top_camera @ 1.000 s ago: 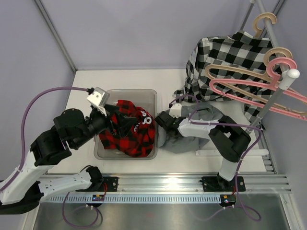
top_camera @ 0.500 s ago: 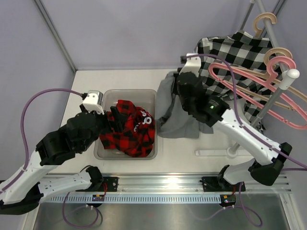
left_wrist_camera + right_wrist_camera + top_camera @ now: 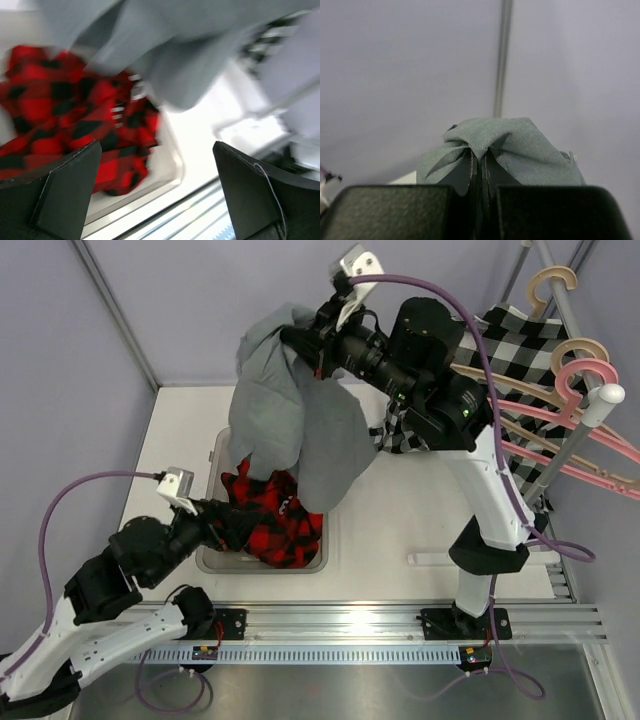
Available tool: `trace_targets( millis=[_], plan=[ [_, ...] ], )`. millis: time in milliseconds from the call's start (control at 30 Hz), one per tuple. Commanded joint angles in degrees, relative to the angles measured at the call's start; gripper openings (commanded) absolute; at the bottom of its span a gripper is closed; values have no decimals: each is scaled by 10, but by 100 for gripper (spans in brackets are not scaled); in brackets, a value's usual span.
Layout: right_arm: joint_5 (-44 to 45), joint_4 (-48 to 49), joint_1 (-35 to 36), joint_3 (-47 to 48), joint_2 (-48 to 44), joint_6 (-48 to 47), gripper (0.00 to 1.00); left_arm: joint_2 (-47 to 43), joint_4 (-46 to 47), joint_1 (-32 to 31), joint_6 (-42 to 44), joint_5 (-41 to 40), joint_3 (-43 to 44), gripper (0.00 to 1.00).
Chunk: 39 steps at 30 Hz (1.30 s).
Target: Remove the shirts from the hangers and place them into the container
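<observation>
Now the grey shirt is held high above the tabletop, pinched by a bunched fold in the right fingers. These are clamped shut on the cloth, as the right wrist view makes plain. The height looks chosen so that the long hanging body can clear the rim and be let down inside. The lower hem is draped over the far part of the container, above the red-and-black plaid shirt that lies heaped in it. Whether hem and plaid are touching cannot be told.

The left fingers are spread wide with nothing between them, well above the tabletop at the container's left side over the plaid. They are probably moving to stay clear of the drop or to press cloth down.

At the back right, the black-and-white checked shirt is seen hanging at the rack, not yet taken off. The pink hanger and a tan hanger are bare in front of it.

One shirt is judged in, one arriving, one left. A lowering over the middle seems called for next; trailing cloth could spill over the rim.
</observation>
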Motion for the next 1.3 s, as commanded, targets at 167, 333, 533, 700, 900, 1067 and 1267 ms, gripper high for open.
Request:
trace_targets(
  millis=[167, 333, 533, 700, 900, 1067, 1267],
  plan=[
    [-290, 31, -18, 6, 66, -8, 0, -55, 257, 1, 11, 184, -95, 99],
    [-298, 66, -18, -32, 72, 16, 0, 73, 274, 1, 3, 181, -99, 97],
    [-289, 39, -18, -65, 44, 24, 0, 162, 357, 31, -25, 100, -121, 99],
    [-292, 33, -17, -113, 8, 75, 0, 249, 360, 99, -85, 62, -107, 99],
    [-279, -4, -12, -234, -73, 138, 0, 327, 349, 168, -167, 29, -104, 99],
    [-225, -41, 13, -339, -131, 171, 1, 355, 330, 224, -215, 49, -121, 99],
    [-204, -7, 27, -472, -208, 183, 1, 291, 371, 308, -237, 73, -178, 99]
  ],
)
